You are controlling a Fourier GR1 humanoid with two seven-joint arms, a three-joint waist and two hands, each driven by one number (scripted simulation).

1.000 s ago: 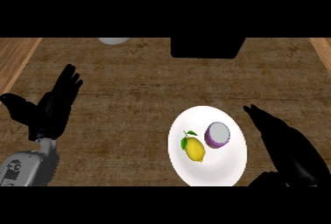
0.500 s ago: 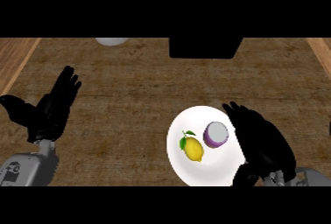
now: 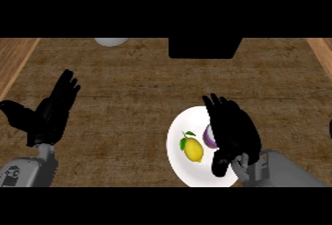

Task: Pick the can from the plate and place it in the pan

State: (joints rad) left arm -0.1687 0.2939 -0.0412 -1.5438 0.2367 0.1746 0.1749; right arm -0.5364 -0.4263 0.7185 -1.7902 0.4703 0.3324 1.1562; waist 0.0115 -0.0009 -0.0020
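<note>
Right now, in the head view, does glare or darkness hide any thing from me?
Head view: no glare on the white plate; the black right hand covers most of the purple can; the straight-sided thing at the top edge is one flat dark shape, its inside not readable.

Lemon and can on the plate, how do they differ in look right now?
The lemon is yellow with a green leaf, while the can shows purple. The lemon lies in full view on the left part of the plate. The can, to its right, is partly hidden under the right hand. Both sit on the same white plate.
</note>
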